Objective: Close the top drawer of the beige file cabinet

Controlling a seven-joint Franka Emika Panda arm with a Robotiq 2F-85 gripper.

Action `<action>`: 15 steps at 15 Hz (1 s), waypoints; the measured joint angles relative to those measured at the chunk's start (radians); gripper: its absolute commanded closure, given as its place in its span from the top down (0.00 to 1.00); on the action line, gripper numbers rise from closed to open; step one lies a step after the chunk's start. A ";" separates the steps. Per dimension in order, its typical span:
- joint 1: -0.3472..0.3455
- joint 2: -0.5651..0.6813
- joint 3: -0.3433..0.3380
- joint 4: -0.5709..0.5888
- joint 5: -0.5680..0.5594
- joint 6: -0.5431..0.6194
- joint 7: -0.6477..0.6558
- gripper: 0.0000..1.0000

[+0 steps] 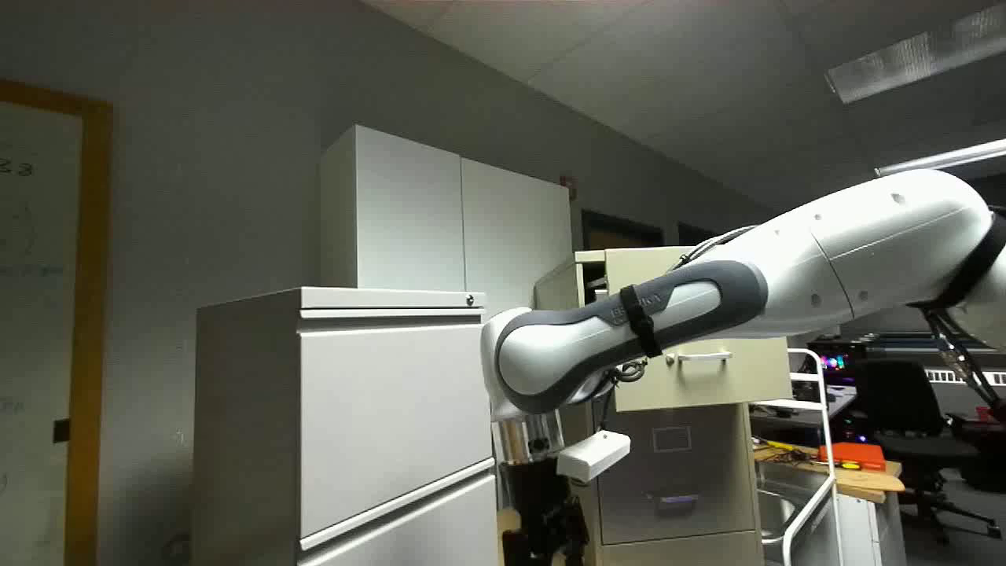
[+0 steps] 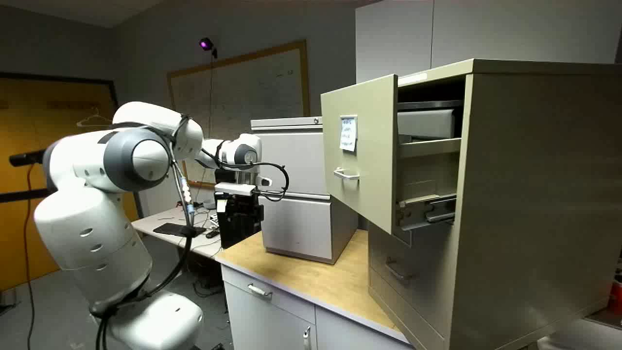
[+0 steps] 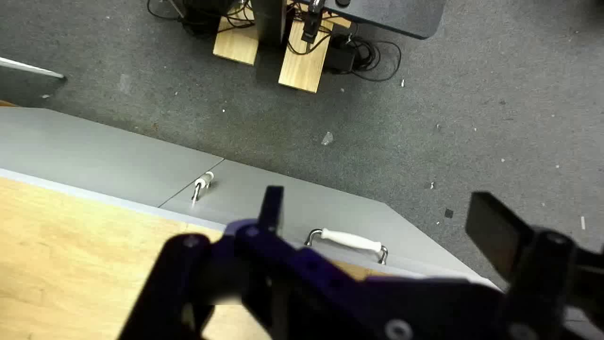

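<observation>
Can see the beige file cabinet standing upright in both exterior views. Find the top drawer at the head of the beige file cabinet, drawn well out from the frame, with 1 handle and 1 paper note on the flat front. Through the drawer's exposed side, make out a metal slide and, higher up inside the beige file cabinet, a pale box-like thing, too shadowed to name. Directly below, note a lower drawer sitting flush with the face of the beige file cabinet. Find the claw off to the side of the beige file cabinet, apart from the top drawer, pointing down with 2 fingers spread wide. Between, in the wrist view, catch a white pull and some floor. Follow the arm across the upper part of the beige file cabinet in an exterior view, hiding some of the top drawer. Near the beige file cabinet, see the pale grey cabinet resting on the wooden worktop; behind the beige file cabinet, see the white cupboard reaching higher.
</observation>
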 measured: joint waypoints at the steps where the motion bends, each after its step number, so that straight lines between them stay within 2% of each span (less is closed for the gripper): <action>1: 0.000 0.000 0.000 0.000 0.000 0.001 0.000 1.00; 8: -0.002 0.001 0.000 -0.001 -0.002 0.002 0.006 1.00; 9: -0.005 0.000 0.000 -0.001 -0.009 0.006 0.017 0.75; 10: -0.007 -0.001 0.000 -0.001 -0.019 0.015 0.031 0.73; 15: -0.040 -0.053 0.000 -0.003 -0.117 0.088 0.167 0.35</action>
